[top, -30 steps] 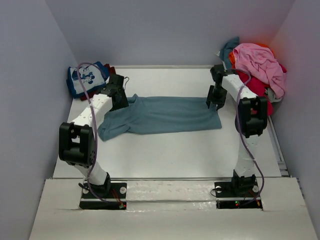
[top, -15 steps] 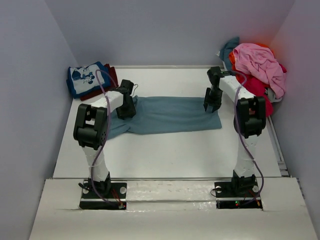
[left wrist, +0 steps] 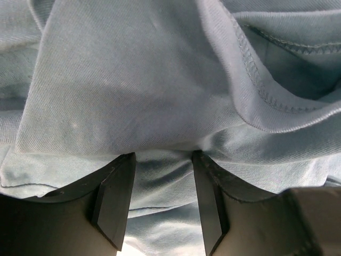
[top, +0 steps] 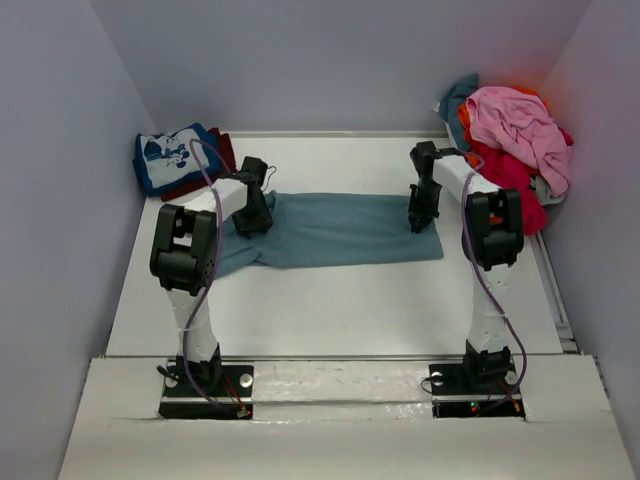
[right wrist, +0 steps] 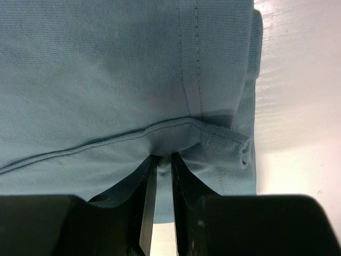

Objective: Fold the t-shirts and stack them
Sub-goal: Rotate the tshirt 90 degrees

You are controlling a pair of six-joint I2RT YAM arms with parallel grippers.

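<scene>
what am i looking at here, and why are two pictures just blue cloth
These are two robot arms bolted at the near edge of a white table. The wide picture comes from a fixed camera above and behind them. The two close-ups come from cameras on the wrists, looking past each arm's own fingers. A slate-blue t-shirt lies spread across the table. The right gripper pinches a fold near its hem; the left gripper has its jaws open, tips at the cloth. A folded printed shirt sits at the back left, and a heap of unfolded shirts at the back right.
</scene>
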